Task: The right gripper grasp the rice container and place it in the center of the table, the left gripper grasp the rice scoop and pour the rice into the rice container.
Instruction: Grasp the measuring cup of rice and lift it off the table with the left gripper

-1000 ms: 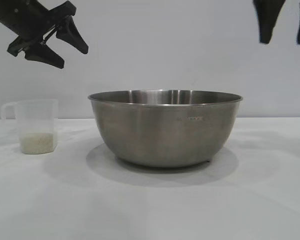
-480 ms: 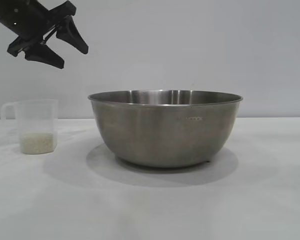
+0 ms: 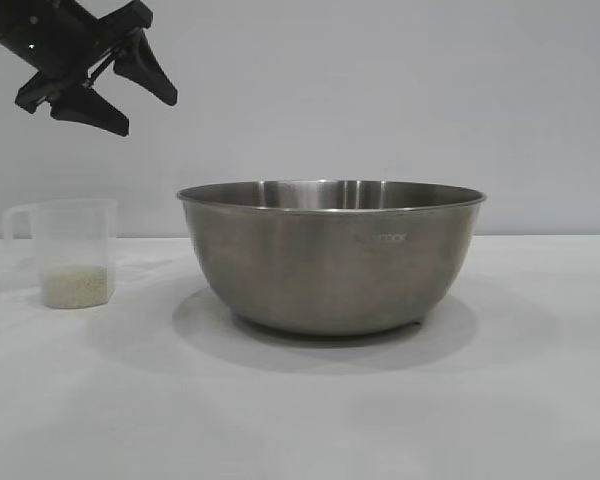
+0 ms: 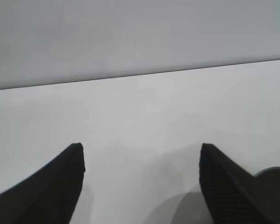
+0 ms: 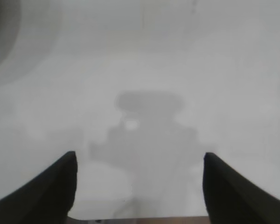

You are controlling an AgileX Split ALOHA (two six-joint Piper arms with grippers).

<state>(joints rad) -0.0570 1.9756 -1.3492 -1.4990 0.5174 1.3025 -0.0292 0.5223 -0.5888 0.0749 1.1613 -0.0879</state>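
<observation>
White desk (image 3: 300,420) and plain grey wall are seen. Bowl (image 3: 330,255) is set upright mid-desk, empty-handed fingers nowhere near it. Scoop (image 3: 68,252) with rice (image 3: 76,285) at its bottom is placed beside the bowl, below the left gripper (image 3: 130,95), whose fingers (image 3: 145,65) are spread open and hold nothing, well above it. Right gripper (image 5: 140,186) is seen only from its wrist, fingers (image 5: 51,186) open over bare desk.

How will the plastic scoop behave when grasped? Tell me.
The rice scoop looks thin and clear, so probably light and slightly flexible. Rice fills only its bottom, so it should stay stable upright. Its smooth walls may slip; the loop handle offers a surer hold.
</observation>
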